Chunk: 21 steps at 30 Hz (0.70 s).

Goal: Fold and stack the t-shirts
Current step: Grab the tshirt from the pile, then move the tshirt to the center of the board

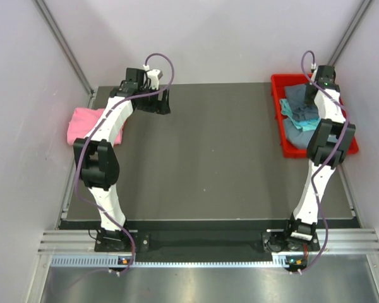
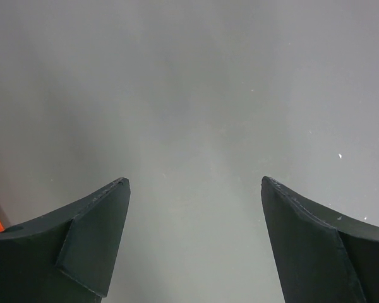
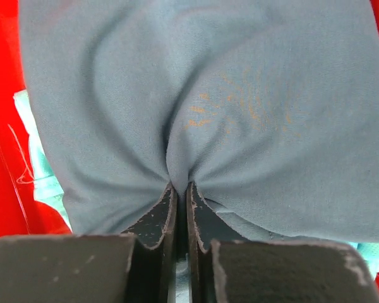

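Observation:
A grey-blue t-shirt [image 1: 296, 95] lies crumpled in the red bin [image 1: 279, 120] at the back right, with a teal t-shirt [image 1: 303, 122] beside and under it. My right gripper [image 1: 312, 95] is shut on a pinched fold of the grey-blue t-shirt [image 3: 202, 101]; the cloth bunches between the fingertips [image 3: 168, 201] and the gripper [image 3: 179, 187] points down into the bin. A folded pink t-shirt [image 1: 82, 125] lies at the table's left edge. My left gripper [image 1: 163, 101] is open and empty over the bare dark mat [image 2: 189, 95] near the back left.
The dark mat [image 1: 215, 158] covers the table between the arms. The red bin's wall [image 3: 3, 189] and teal cloth [image 3: 41, 164] show to the left of the right gripper. White walls enclose the table on three sides.

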Motion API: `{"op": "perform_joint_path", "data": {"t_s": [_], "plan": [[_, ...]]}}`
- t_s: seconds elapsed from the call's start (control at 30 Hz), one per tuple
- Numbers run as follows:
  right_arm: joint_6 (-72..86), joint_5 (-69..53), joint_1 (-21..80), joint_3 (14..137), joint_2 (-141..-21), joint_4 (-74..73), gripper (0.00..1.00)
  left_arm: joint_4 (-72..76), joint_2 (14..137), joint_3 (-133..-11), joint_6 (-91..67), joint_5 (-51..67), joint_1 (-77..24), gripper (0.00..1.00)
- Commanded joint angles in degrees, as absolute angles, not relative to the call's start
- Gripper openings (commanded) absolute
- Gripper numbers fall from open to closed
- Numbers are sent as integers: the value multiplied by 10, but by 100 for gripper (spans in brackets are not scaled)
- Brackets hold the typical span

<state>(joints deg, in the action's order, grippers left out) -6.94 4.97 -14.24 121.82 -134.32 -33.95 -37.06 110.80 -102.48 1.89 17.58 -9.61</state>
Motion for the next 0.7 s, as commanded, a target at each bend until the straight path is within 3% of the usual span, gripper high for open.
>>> {"op": "perform_joint_path", "data": {"t_s": [0.0, 0.1, 0.23, 0.43, 0.67], "plan": [[-71, 69, -138, 1241, -1293, -326, 0, -351, 1113, -1048, 25, 167, -103, 89], [-66, 40, -135, 1244, -1241, -326, 0, -349, 1109, -1047, 21, 155, -106, 88], [-55, -50, -121, 1243, -1141, -327, 0, -340, 1093, -1050, 25, 102, -108, 97], [-66, -157, -90, 1175, -1002, -296, 0, -328, 1070, -1071, 27, 8, -109, 98], [-102, -229, 18, 1172, -919, -351, 0, -350, 1010, -1049, 33, 5, -109, 99]]}}
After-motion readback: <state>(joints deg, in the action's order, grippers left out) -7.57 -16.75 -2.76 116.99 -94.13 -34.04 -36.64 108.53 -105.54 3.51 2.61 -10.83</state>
